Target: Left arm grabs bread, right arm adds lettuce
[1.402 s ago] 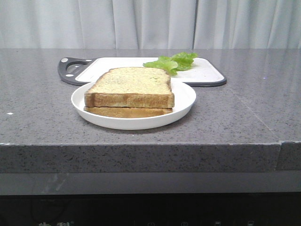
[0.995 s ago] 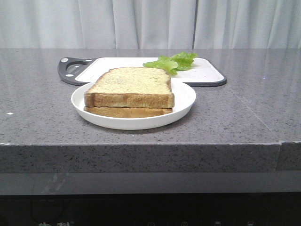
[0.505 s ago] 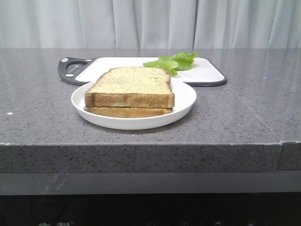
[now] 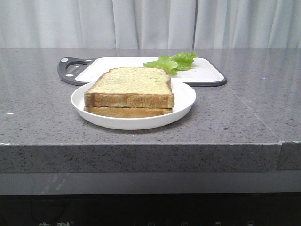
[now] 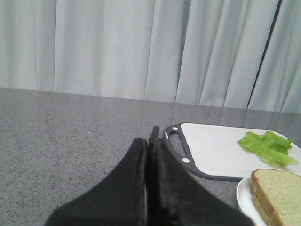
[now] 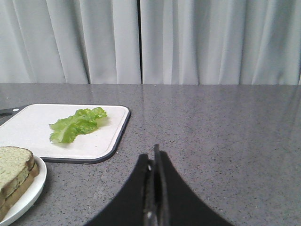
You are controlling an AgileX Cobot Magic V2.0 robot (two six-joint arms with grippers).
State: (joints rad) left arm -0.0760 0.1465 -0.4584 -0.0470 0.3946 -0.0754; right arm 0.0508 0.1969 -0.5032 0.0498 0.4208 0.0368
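Grey curtains back a speckled desk (image 4: 42,108). On the plate (image 4: 186,96), the bread (image 4: 131,84) tops a thinner slice, exposed for lifting. Lettuce (image 4: 171,61) lies behind the plate on the board (image 4: 207,73). Left tool (image 5: 148,143) and right tool (image 6: 153,162) are closed, empty, short of the plate.

— That counter (image 4: 235,117) looks like speckled grey stone, polished, with a faint sheen.
— And the plate (image 4: 184,101) is smooth, glossy white. The cutting board (image 4: 207,73) seems matt white plastic with a dark rim.
— The bread (image 4: 129,87) looks rough and porous, and the curtain (image 4: 150,23) is soft pale cloth.
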